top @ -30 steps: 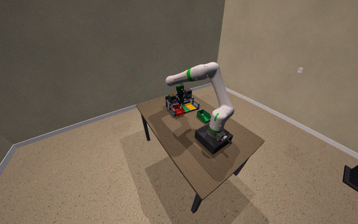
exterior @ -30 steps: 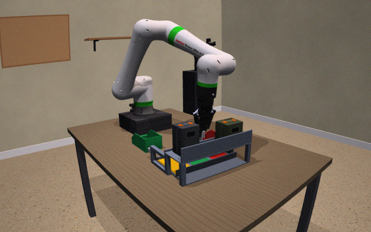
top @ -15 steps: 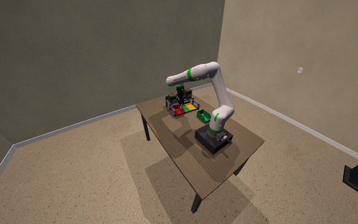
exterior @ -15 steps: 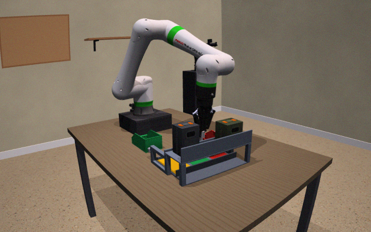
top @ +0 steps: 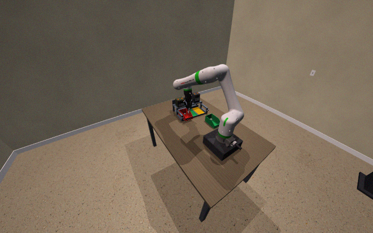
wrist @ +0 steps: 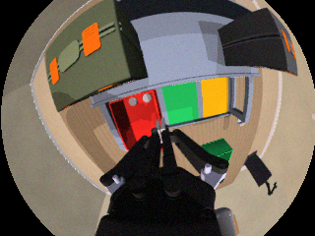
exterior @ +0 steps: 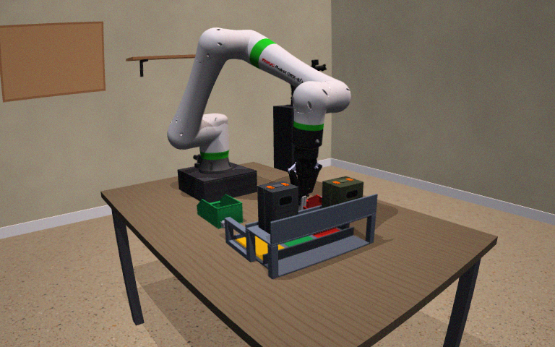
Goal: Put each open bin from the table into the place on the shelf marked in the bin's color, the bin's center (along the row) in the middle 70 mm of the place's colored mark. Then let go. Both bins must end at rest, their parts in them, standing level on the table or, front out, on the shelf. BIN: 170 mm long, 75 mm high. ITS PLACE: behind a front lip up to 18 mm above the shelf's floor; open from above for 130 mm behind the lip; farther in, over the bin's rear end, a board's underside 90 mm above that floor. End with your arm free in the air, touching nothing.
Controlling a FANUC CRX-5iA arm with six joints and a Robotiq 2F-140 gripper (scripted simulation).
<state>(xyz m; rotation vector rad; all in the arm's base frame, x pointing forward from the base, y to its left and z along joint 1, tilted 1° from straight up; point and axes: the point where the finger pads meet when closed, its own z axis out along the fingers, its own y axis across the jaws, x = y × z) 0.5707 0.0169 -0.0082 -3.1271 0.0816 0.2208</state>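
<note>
The gripper (top: 189, 109) (exterior: 303, 199) (wrist: 159, 129) is shut on the right side wall of the red bin (top: 184, 112) (exterior: 313, 200) (wrist: 143, 118), near its front. The red bin is above the shelf's red mark (exterior: 326, 233), which shows below it in the exterior view; its exact height and tilt are hard to tell. Two round grey parts (wrist: 133, 101) lie at its rear end. The green bin (top: 212, 121) (exterior: 220, 210) (wrist: 218, 148) stands on the table in front of the shelf. The green mark (top: 193, 112) (exterior: 300, 241) (wrist: 181, 105) carries no bin.
A yellow mark (top: 197, 110) (wrist: 215, 97) is at the row's other end. An olive box (top: 179, 102) (exterior: 342, 193) (wrist: 125, 49) and a dark box (top: 196, 98) (exterior: 278, 206) (wrist: 251, 44) stand on the upper board (wrist: 172, 49), either side of the gripper.
</note>
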